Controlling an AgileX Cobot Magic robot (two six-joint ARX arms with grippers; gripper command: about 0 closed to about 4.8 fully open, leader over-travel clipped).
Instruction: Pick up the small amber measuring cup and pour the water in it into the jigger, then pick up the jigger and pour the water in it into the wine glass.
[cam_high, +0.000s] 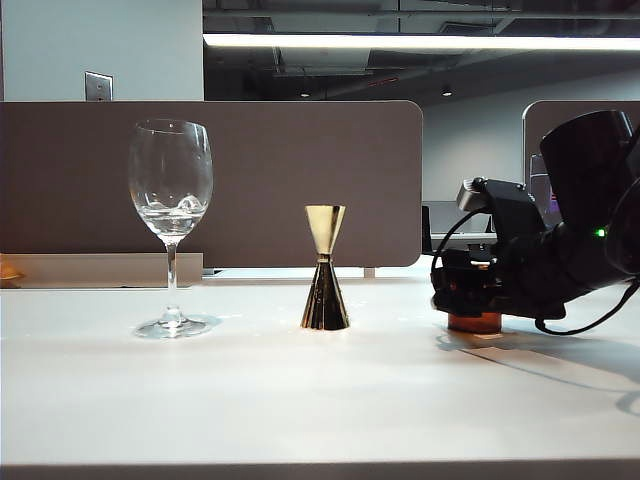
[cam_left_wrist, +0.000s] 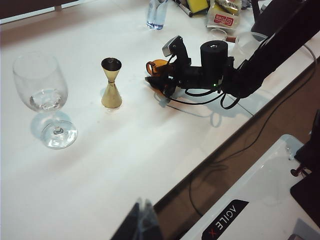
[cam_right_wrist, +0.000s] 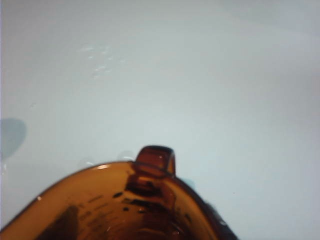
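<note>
My right gripper (cam_left_wrist: 159, 80) sits low on the white table (cam_high: 300, 400) around the small translucent amber measuring cup (cam_right_wrist: 125, 205) — whether the jaws grip it or stand apart, I cannot tell. The gold hourglass metal jigger (cam_high: 325, 268) stands upright near it, the tall clear stemmed wine glass (cam_high: 171, 215) beyond with a little water (cam_left_wrist: 44, 101) inside. My left gripper (cam_left_wrist: 142, 225) hangs well apart off the table edge — shut and empty.

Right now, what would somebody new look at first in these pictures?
Probably the tall wine glass on the left of the white table, with a little water in its bowl. Next comes the shiny gold jigger standing in the middle. On the right, the black right tool sits low around the small amber measuring cup.
</note>
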